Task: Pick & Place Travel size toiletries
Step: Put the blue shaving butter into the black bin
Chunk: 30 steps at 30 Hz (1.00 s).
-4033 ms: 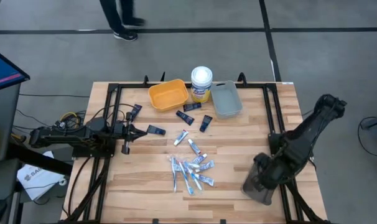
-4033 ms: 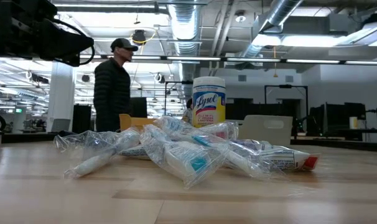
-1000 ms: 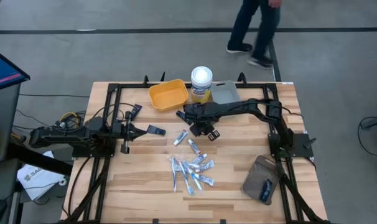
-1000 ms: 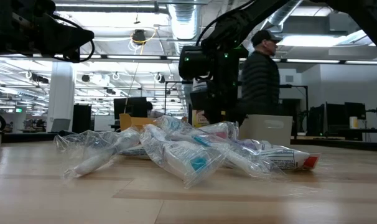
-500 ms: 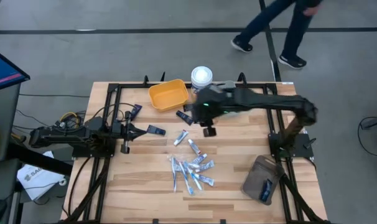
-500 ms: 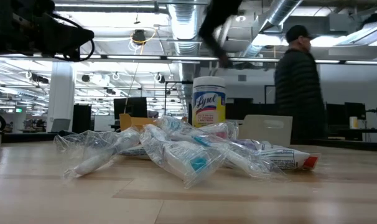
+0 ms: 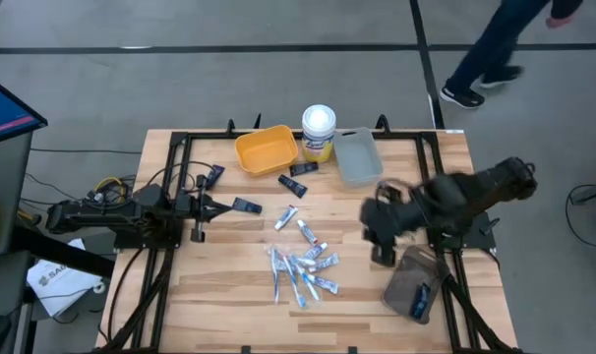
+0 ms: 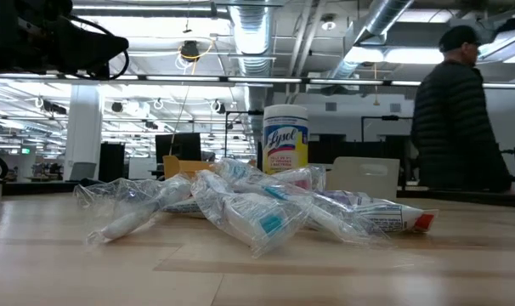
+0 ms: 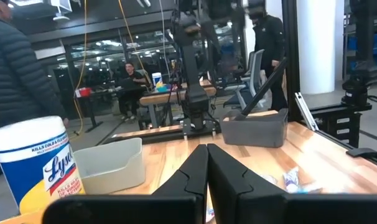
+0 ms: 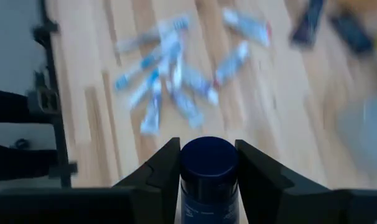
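Right gripper (image 10: 207,163), clamped on navy tube (image 10: 207,177), above right side of table (image 7: 229,295).
Carried capped-end forward, for placing; remaining toiletries (image 7: 300,267) heaped mid-table; left gripper (image 9: 207,171) closed, empty, parked left.

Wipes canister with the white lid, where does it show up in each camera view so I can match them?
High view: canister at the table's far edge, between the orange bin and the gray bin.
Low view: upright behind the pile of tubes.
Left wrist view: close by, beside the gray bin.
Right wrist view: cannot be made out.
Shared landmark: the pile of tubes, in all four views.
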Each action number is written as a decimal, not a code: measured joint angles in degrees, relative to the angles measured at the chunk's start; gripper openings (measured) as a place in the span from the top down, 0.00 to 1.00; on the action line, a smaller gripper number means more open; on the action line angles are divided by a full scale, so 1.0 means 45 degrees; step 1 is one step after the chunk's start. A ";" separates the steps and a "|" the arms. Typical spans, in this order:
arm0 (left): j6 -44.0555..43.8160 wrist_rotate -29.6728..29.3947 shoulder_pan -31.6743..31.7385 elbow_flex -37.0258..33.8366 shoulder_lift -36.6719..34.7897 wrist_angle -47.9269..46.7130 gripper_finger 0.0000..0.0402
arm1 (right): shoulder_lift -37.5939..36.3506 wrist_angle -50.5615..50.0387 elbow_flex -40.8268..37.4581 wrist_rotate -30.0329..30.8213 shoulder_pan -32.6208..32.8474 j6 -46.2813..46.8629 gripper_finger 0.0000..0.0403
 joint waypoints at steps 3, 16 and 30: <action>-0.0658 0.0049 0.0000 0.0000 0.0005 0.0037 1.00 | 0.0023 -0.0970 -0.0569 0.0396 0.1590 0.3162 0.70; -0.4750 0.0108 0.0000 0.0000 0.0005 0.0224 1.00 | 0.0056 0.3061 -0.6689 -0.0626 0.5733 1.2604 0.70; -0.6526 0.0249 0.0000 0.0084 0.0005 0.3347 0.84 | 0.0052 0.3215 -0.7802 -0.0663 0.5924 1.3803 0.33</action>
